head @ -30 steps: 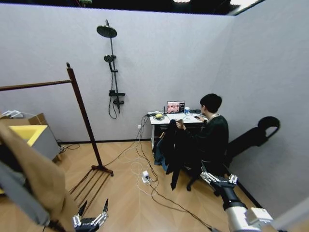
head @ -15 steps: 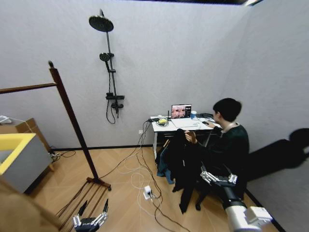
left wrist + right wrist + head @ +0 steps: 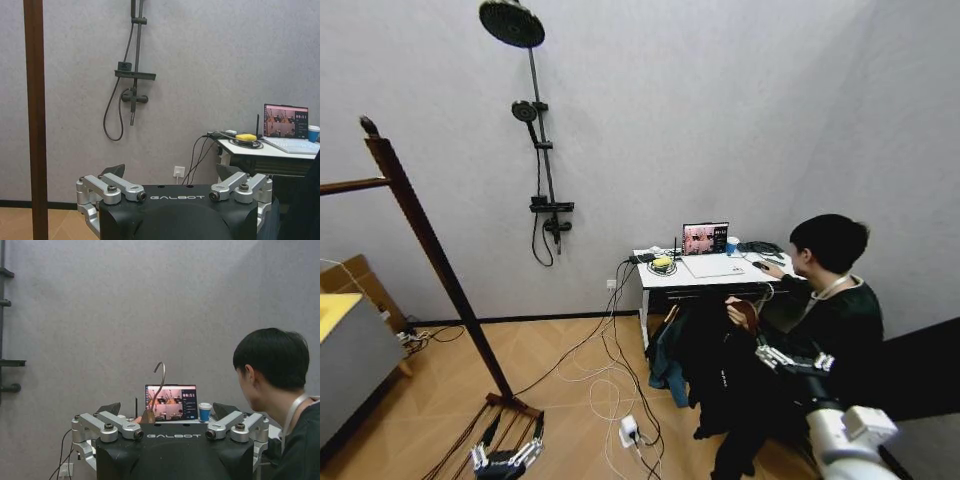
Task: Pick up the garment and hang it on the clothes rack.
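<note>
The garment (image 3: 715,370) is showing as soft, matt black cloth, with a thin bright metal hook (image 3: 160,377) rising at twelve o'clock from a brown wooden hanger. The clothes rack (image 3: 430,255) is looking like smooth, dark reddish-brown wood. The right gripper (image 3: 794,360) is gleaming in brushed metal against matt black casing

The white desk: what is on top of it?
On the white desk: an open laptop, a blue cup and a yellow item. The person's head hides its far end.
</note>
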Available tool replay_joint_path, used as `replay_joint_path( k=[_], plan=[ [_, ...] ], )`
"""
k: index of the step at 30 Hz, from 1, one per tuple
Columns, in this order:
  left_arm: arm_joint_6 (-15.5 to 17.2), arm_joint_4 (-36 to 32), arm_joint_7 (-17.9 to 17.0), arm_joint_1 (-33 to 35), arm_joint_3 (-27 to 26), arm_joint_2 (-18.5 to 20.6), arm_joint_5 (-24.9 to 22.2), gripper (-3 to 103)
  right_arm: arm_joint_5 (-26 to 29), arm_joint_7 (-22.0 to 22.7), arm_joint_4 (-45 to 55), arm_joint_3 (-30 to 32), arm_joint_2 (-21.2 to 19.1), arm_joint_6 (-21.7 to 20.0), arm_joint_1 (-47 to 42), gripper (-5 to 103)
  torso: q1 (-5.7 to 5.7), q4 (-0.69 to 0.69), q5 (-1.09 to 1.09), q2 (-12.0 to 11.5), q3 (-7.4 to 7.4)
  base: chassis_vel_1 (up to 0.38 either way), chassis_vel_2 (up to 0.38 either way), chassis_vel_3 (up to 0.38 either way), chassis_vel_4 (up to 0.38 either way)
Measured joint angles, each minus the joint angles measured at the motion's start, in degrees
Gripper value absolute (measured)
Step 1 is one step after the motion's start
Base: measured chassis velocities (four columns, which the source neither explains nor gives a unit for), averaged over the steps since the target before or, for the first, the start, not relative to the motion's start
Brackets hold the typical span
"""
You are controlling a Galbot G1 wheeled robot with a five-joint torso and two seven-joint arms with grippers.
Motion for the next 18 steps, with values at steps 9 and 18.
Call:
replay_joint_path(
  k=[9, 18],
  plan=[
    [0.0, 0.0, -0.01, -0.02, -0.01, 0.01, 0.0, 100, 2.53, -3.91, -13.35, -2.64, -6.83, 0.38, 8.74, 100, 0.1, 0.02, -0.01, -0.04, 0.03, 0.02, -0.021, -0.024, 0.025],
    [0.0, 0.0, -0.01, -0.02, -0.01, 0.01, 0.0, 100, 1.34, -6.49, -19.92, -8.31, -7.48, 2.13, 15.24, 96, 0.1, 0.01, -0.02, -0.04, 0.03, 0.0, 0.0, 0.0, 0.0]
  ],
)
